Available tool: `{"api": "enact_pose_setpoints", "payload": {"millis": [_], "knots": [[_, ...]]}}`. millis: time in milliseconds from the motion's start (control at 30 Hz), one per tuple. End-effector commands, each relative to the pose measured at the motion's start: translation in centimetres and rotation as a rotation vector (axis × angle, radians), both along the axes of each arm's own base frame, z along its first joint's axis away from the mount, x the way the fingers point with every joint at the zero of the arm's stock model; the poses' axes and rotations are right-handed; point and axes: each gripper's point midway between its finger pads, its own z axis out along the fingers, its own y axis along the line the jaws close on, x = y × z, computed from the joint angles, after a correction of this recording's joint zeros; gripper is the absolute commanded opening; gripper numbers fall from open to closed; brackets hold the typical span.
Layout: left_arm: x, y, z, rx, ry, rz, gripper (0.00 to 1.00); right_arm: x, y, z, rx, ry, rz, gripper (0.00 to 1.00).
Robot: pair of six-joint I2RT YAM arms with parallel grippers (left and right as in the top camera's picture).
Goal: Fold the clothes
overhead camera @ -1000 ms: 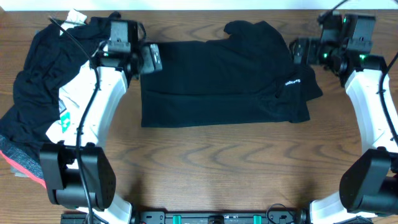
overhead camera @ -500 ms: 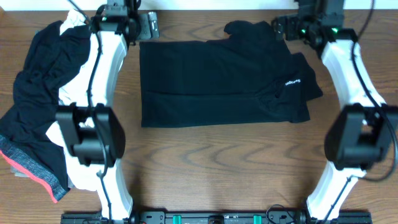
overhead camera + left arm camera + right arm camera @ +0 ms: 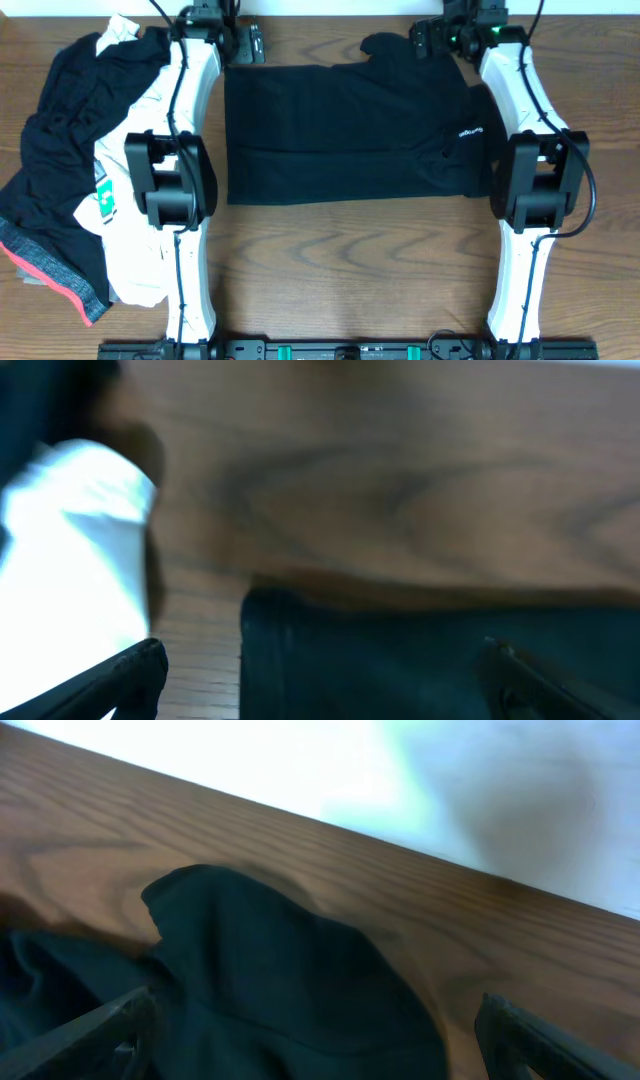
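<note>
A black T-shirt [image 3: 350, 130] lies partly folded across the table's middle, with a small white logo at its right. Its loose sleeve bulges at the far edge and shows in the right wrist view [image 3: 290, 990]. My left gripper [image 3: 245, 42] is open above the shirt's far left corner [image 3: 330, 660]. My right gripper [image 3: 425, 38] is open over the sleeve at the far right. Neither gripper holds cloth.
A pile of clothes [image 3: 70, 170], black, white and with red trim, covers the left side of the wooden table [image 3: 350, 270]. A white garment [image 3: 70, 550] lies just left of the left gripper. The table's far edge meets a white wall [image 3: 450, 770].
Both arms have swung from the shirt's sides out to the far edge of the table. The shirt has not moved.
</note>
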Motion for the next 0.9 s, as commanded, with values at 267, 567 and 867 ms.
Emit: {"api": "enact_pose_setpoints", "payload": {"millis": [267, 567, 867], "knots": [[0.0, 0.5, -4.1, 0.015, 0.061, -0.009, 0.80, 0.1, 1.1, 0.9, -0.036, -0.020, 0.028, 0.99], [0.4, 0.8, -6.2, 0.018, 0.065, 0.000, 0.77, -0.4, 0.8, 0.4, -0.037, 0.010, 0.025, 0.99], [1.4, 1.0, -7.5, 0.017, 0.036, 0.006, 0.57, -0.5, 0.8, 0.3, -0.037, 0.017, 0.025, 0.99]]}}
